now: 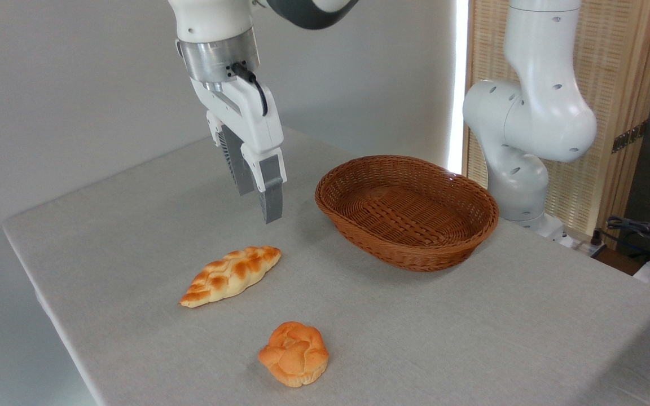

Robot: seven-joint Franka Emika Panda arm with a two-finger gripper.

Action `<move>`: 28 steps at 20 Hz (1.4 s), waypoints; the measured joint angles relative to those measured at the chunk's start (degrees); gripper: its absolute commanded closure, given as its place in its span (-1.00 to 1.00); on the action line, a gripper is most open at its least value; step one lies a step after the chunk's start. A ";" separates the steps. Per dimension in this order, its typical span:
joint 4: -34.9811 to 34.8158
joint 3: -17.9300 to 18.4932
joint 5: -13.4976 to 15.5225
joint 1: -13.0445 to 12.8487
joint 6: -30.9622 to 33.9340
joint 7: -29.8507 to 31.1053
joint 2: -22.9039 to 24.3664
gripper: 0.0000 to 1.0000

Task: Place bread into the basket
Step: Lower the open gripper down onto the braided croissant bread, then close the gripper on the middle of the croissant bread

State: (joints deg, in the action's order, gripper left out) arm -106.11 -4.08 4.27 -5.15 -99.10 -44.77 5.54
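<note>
bread on table, basket apart

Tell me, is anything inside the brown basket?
No. The basket shows only its bare woven bottom. Its near wall hides a strip of the floor, so that bit cannot be checked. The braided bread and round bun lie on the table outside it.

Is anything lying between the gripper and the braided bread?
Nothing: in the camera view only bare table separates the gripper from the braided bread.
</note>
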 measured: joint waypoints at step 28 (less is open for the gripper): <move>-15.63 -0.25 3.28 -5.70 -29.46 10.28 -4.49 -1.00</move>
State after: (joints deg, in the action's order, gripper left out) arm -121.74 -4.33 7.55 -10.85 -128.56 -34.50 1.05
